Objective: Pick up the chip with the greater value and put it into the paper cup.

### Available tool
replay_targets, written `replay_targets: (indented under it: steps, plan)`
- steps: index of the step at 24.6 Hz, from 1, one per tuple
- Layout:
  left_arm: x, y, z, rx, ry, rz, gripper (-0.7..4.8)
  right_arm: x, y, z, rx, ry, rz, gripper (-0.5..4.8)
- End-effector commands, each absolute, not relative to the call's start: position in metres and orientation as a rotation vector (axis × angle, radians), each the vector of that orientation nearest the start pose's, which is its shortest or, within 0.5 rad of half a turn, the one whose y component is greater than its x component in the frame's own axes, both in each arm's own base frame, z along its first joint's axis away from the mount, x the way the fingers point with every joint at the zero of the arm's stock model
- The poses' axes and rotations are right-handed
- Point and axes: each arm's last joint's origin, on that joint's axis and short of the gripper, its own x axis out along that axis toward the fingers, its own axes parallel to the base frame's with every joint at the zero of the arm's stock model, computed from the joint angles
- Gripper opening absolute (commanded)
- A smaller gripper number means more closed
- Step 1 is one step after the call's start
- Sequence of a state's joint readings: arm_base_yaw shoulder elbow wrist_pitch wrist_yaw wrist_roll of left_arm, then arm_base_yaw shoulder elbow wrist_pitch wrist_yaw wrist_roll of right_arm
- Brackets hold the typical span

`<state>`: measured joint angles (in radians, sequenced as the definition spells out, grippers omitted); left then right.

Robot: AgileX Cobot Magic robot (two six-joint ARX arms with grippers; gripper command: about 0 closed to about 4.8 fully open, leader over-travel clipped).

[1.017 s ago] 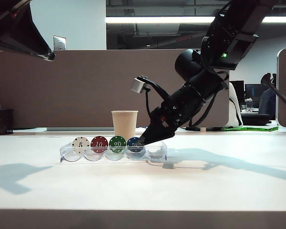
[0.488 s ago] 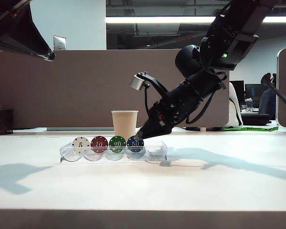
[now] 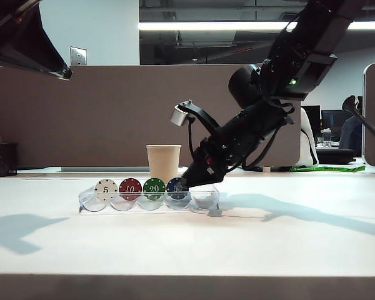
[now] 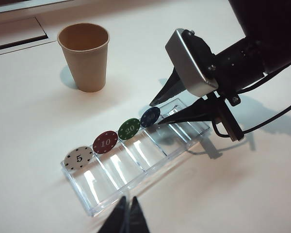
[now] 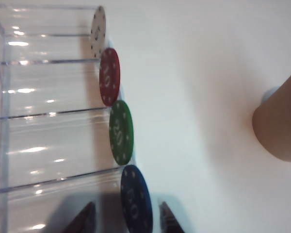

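Since a second ago my right gripper (image 5: 126, 216) has tipped to a flatter angle, its tips now at the blue chip (image 5: 135, 199). Its jaws stand apart, one dark pointed finger (image 4: 161, 95) on each face of the chip, not clamped. That chip is a glossy disc, navy with white edge spots and a white number, upright on edge in the clear ribbed plastic tray (image 4: 150, 167), beside the green chip (image 4: 129, 128). Behind the tray stands the tapered tan paper cup (image 3: 163, 163), matte, with a rolled rim. My left gripper (image 4: 126, 219) hangs high above the table, away from the tray, its fingers pressed together.
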<state>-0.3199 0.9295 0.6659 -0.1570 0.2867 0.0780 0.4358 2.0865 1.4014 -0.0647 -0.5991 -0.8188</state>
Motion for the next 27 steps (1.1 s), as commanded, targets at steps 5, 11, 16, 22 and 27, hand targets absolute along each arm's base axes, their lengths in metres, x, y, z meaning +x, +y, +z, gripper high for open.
replay_targets:
  steps: [5, 11, 16, 22, 27]
  plan:
    - [0.1884, -0.0713, 0.2715, 0.081, 0.400, -0.620, -0.01, 0.3979, 0.2040, 0.1666, -0.644, 0.299, 1.231, 1.28]
    - [0.1883, -0.0712, 0.2713, 0.081, 0.402, -0.620, -0.01, 0.3979, 0.2040, 0.1666, -0.640, 0.300, 1.233, 0.84]
    - [0.1882, -0.0712, 0.2712, 0.081, 0.403, -0.620, -0.01, 0.3979, 0.2040, 0.1666, -0.640, 0.300, 1.233, 0.43]
    - [0.1881, -0.0712, 0.2710, 0.081, 0.405, -0.620, -0.01, 0.3978, 0.2040, 0.1666, -0.640, 0.300, 1.234, 0.31]
    - [0.1881, -0.0712, 0.2710, 0.081, 0.405, -0.620, -0.01, 0.3978, 0.2041, 0.1667, -0.638, 0.297, 1.237, -0.01]
